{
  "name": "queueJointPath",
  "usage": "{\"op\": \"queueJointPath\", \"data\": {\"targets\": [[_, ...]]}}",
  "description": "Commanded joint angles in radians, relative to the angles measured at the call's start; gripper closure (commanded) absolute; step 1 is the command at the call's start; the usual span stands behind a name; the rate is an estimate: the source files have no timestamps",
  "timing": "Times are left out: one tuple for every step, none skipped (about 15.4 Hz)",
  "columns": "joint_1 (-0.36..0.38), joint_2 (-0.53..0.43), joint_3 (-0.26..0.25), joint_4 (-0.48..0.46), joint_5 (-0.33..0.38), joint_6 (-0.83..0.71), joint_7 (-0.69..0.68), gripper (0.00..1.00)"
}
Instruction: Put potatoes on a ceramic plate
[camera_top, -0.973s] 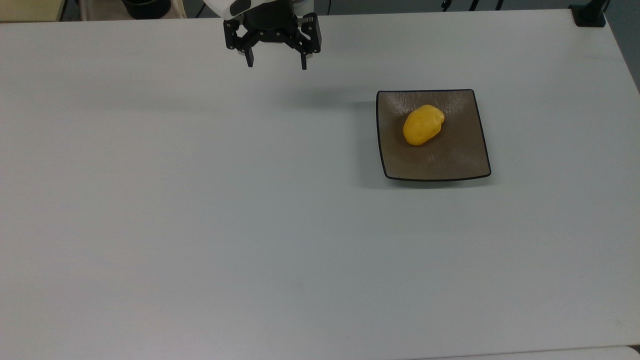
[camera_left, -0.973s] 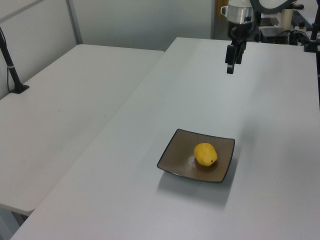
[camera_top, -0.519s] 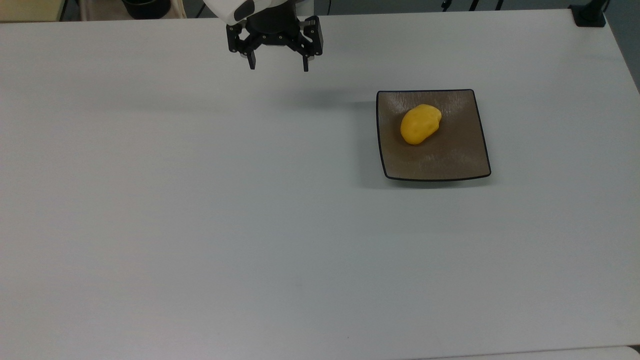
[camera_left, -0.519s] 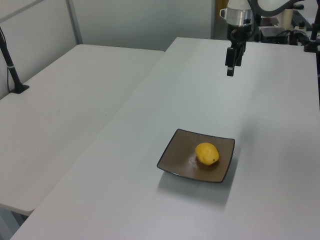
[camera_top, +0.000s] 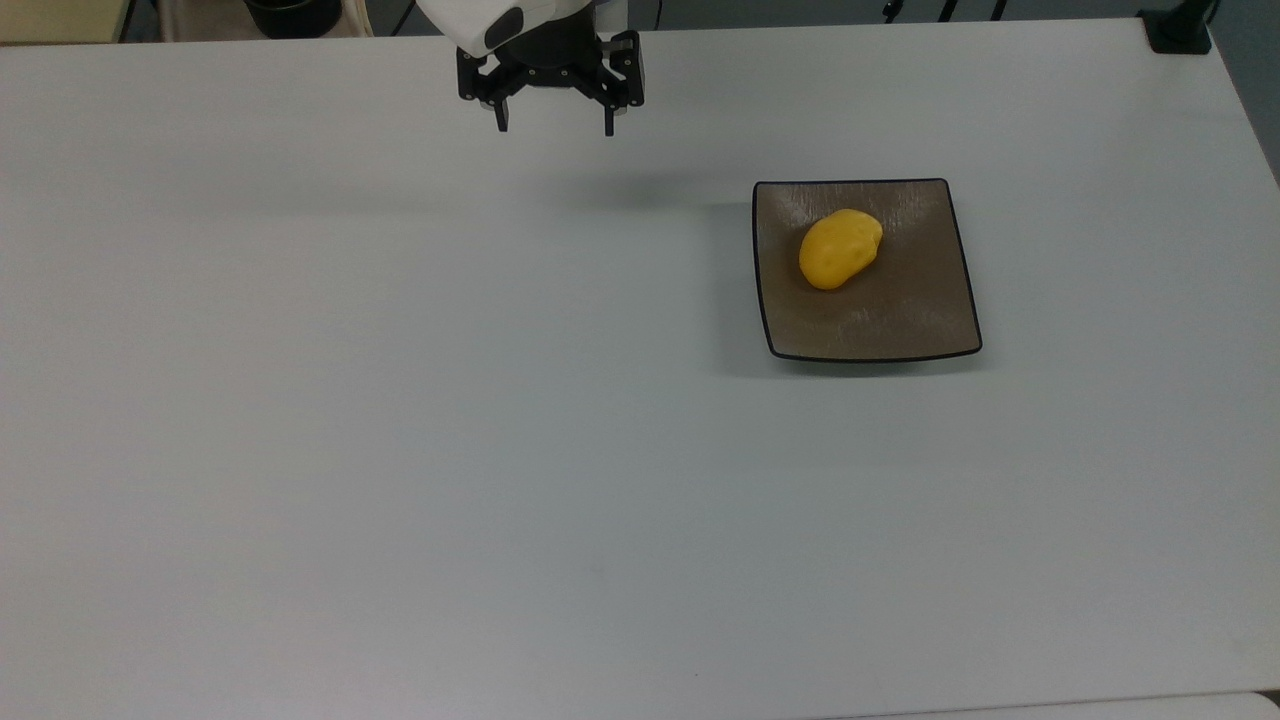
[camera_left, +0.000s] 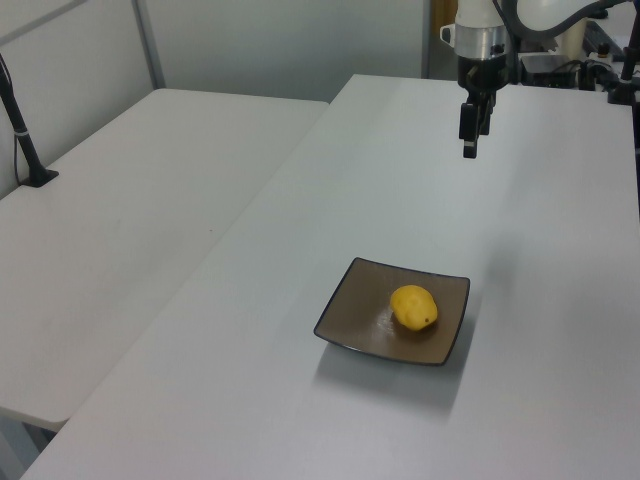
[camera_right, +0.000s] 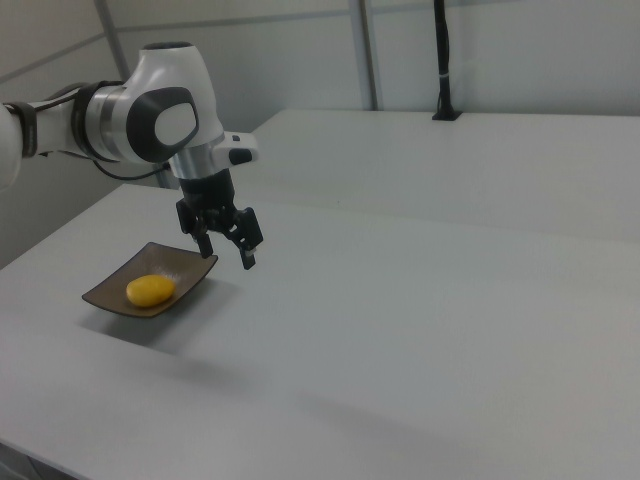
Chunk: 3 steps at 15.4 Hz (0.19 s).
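Note:
The yellow potato (camera_top: 840, 249) lies on the square brown ceramic plate (camera_top: 900, 320), a little toward the top view's upper left of the plate's middle. The left view has the potato (camera_left: 414, 306) on the plate (camera_left: 352, 315) too, as does the right view, with the potato (camera_right: 150, 290) on the plate (camera_right: 110, 290). My gripper (camera_top: 555, 125) hangs open and empty above the table, well away from the plate toward the top view's upper left. It also hangs in the left view (camera_left: 469, 145) and the right view (camera_right: 229, 257).
The white table (camera_top: 400, 450) spreads wide around the plate. A second white table (camera_left: 130, 220) stands alongside in the left view. A black post base (camera_top: 1180, 30) sits at the top view's far right corner.
The gripper has drifted slightly down and to the right in the left view. The potato has rocked a touch on the plate and come to rest.

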Motion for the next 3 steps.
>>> {"op": "queueJointPath", "data": {"targets": [[0.008,-0.008,-0.005,-0.004,-0.003,-0.011,-0.006,0.0],[0.008,-0.008,-0.005,-0.004,-0.003,-0.009,-0.003,0.0],[0.008,-0.008,-0.005,-0.002,-0.003,-0.006,0.002,0.0]]}}
